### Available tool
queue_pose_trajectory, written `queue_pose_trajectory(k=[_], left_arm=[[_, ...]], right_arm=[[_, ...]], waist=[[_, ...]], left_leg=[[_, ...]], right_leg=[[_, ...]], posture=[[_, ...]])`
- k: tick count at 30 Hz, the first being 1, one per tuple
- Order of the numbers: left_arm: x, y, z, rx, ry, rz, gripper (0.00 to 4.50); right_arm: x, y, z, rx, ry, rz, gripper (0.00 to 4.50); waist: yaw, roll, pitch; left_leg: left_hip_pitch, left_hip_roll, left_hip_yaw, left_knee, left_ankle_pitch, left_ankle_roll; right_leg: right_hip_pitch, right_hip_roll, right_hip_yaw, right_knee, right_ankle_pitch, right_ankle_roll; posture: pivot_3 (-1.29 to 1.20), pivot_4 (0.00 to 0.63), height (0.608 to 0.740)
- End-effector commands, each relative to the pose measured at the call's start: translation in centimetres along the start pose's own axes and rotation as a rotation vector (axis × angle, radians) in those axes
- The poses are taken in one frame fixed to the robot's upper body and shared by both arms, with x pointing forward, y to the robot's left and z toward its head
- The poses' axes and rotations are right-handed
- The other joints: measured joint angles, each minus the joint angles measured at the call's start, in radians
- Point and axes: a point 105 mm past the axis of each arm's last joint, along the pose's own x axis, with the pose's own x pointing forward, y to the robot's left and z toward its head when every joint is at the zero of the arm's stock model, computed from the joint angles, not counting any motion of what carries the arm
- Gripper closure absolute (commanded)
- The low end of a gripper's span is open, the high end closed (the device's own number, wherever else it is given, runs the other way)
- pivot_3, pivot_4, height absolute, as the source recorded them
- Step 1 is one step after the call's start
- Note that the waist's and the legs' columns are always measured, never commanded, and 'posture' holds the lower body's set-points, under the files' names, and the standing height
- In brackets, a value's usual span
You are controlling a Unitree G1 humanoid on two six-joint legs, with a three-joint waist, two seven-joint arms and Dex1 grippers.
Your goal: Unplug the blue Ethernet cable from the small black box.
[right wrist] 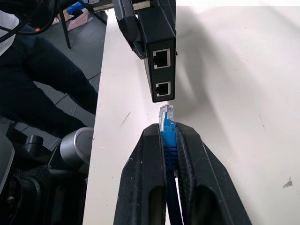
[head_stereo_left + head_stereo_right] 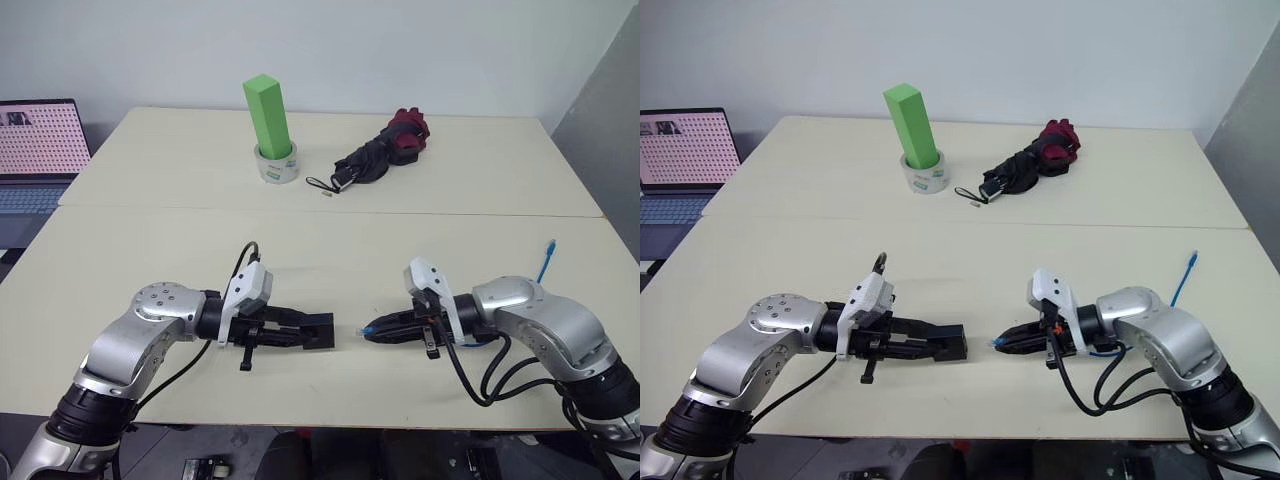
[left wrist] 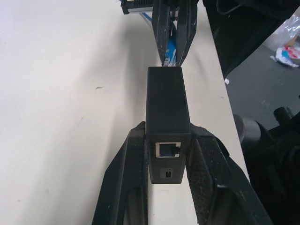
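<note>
Plug of the blue Ethernet cable sits pinched in the right gripper, just clear of the ports; cable unplugged. Left gripper clamps the small black box above the table.

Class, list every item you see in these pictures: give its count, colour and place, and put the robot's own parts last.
small black box: one, black, held above the table's near edge, ports empty.
blue Ethernet cable: one, blue, plug out of the box and facing it.
table: one, cream.
green block: one, green, standing in a roll of tape, far side.
umbrella: one, black and red, folded, far side.
laptop: one, far left, open.
left gripper: black fingers, shut on the box.
right gripper: black fingers, shut on the cable's plug end.
</note>
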Motion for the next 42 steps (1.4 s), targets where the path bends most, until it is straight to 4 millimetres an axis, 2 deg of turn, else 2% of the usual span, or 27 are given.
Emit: queue_pose_trajectory(k=[1,2,5,7,8,10,12,17,20,21,24,26,31,36,38,42], left_arm=[[-0.5,0.2,0.5,0.027,-0.017,0.03,3.73],[-0.6,0.4,0.5,0.027,-0.022,0.045,3.73],[-0.8,1.3,0.6,0.027,-0.045,0.115,3.73],[-0.7,1.8,0.8,0.03,-0.06,0.152,3.73],[-0.6,2.0,0.8,0.033,-0.065,0.165,3.73],[-0.5,2.4,0.9,0.04,-0.074,0.193,3.73],[-0.5,3.1,1.1,0.053,-0.087,0.248,3.73],[-1.2,5.2,1.4,0.074,-0.124,0.412,3.73],[-2.6,7.9,1.8,0.147,-0.157,0.651,3.73],[-3.4,9.0,1.9,0.159,-0.178,0.759,3.73],[-5.4,11.3,1.2,0.146,-0.2,0.994,3.73],[-6.3,12.4,0.1,0.113,-0.199,1.103,3.73],[-7.6,13.8,-1.7,0.07,-0.215,1.251,3.73],[-7.8,14.6,-3.8,-0.016,-0.22,1.309,3.73],[-7.9,14.5,-4.2,-0.036,-0.223,1.31,3.03],[-8.0,14.0,-5.0,-0.059,-0.218,1.29,2.2]], right_arm=[[-1.2,-1.9,0.7,-0.069,-0.027,-0.134,4.46],[-1.5,-3.1,0.8,-0.084,-0.033,-0.204,4.46],[-2.9,-9.2,1.1,-0.176,-0.046,-0.55,4.46],[-3.9,-12.4,1.0,-0.206,-0.036,-0.739,4.46],[-4.3,-13.4,1.0,-0.205,-0.038,-0.802,4.46],[-4.4,-14.6,0.6,-0.202,-0.034,-0.854,3.76],[-4.3,-15.0,0.4,-0.196,-0.038,-0.853,3.39],[-4.8,-14.2,0.7,-0.191,-0.055,-0.805,2.29],[-5.3,-11.6,2.4,-0.228,-0.1,-0.667,1.71],[-4.9,-9.7,3.6,-0.238,-0.141,-0.563,1.49],[-3.4,-5.5,5.7,-0.245,-0.216,-0.358,1.47],[-2.1,-4.5,6.4,-0.243,-0.238,-0.32,1.47],[0.2,-3.3,6.7,-0.243,-0.245,-0.272,1.47],[1.0,-3.4,6.7,-0.259,-0.231,-0.275,1.47],[1.1,-3.5,6.7,-0.26,-0.23,-0.281,1.47],[1.0,-3.6,6.6,-0.262,-0.221,-0.299,1.47]], waist=[[0.0,0.0,0.0],[0.0,0.0,0.0],[-0.001,0.0,0.0],[-0.003,0.0,0.0],[-0.003,0.0,0.0],[-0.003,0.0,0.0],[-0.001,0.0,0.0],[-0.003,0.0,0.0],[0.002,0.001,0.0],[0.003,0.001,0.0],[0.002,0.0,0.0],[-0.003,0.0,0.0],[0.0,0.0,0.0],[0.005,-0.001,-0.001],[0.004,-0.001,-0.001],[0.0,-0.001,-0.001]], left_leg=[[0.0,0.0,0.0,0.0,0.0,0.0],[0.0,0.0,0.0,0.0,0.0,0.0],[0.0,0.0,0.0,0.0,0.0,0.0],[0.001,0.0,0.001,0.0,0.0,0.0],[0.001,0.0,0.002,0.0,0.0,-0.001],[0.0,0.0,0.002,0.0,0.002,-0.004],[-0.001,0.0,0.002,-0.001,0.002,-0.004],[-0.002,0.0,0.003,-0.001,0.002,-0.004],[-0.001,0.001,0.003,-0.001,0.002,-0.004],[-0.002,0.001,0.003,0.0,0.002,-0.004],[-0.002,0.0,0.003,0.0,0.002,-0.004],[-0.001,0.001,0.003,0.0,0.002,-0.004],[-0.001,0.001,0.002,0.0,0.002,-0.004],[-0.002,0.0,0.002,0.001,0.002,-0.004],[-0.001,-0.001,0.003,0.001,0.002,-0.004],[-0.001,0.0,0.002,0.001,0.002,-0.004]], right_leg=[[0.0,0.0,0.0,0.0,0.0,0.0],[0.0,0.0,0.0,0.0,0.0,0.0],[0.0,0.0,0.0,0.0,0.0,0.0],[-0.001,0.0,0.001,0.001,0.0,0.0],[-0.001,0.0,0.001,0.002,0.0,0.0],[-0.002,0.0,0.001,0.002,0.0,0.0],[-0.004,0.0,0.001,0.001,0.0,0.0],[-0.004,0.0,0.002,0.001,0.0,0.0],[-0.004,0.0,0.002,0.002,0.0,0.0],[-0.004,0.0,0.002,0.002,0.0,0.0],[-0.004,0.0,0.002,0.002,0.0,0.0],[-0.004,0.0,0.001,0.002,0.0,0.0],[-0.004,0.0,0.001,0.003,0.0,0.0],[-0.004,-0.002,0.0,0.002,0.0,0.0],[-0.003,-0.002,0.0,0.002,0.0,0.0],[-0.004,-0.002,0.0,0.003,0.0,0.0]], posture=[[0.0,0.15,0.74],[0.0,0.15,0.74],[0.0,0.15,0.74],[0.0,0.15,0.74],[0.0,0.15,0.74],[0.0,0.15,0.74],[0.0,0.15,0.74],[0.0,0.15,0.74],[0.0,0.15,0.74],[0.0,0.15,0.74],[0.0,0.15,0.74],[0.0,0.15,0.74],[0.0,0.15,0.74],[0.0,0.15,0.74],[0.0,0.15,0.74],[0.0,0.15,0.74]])
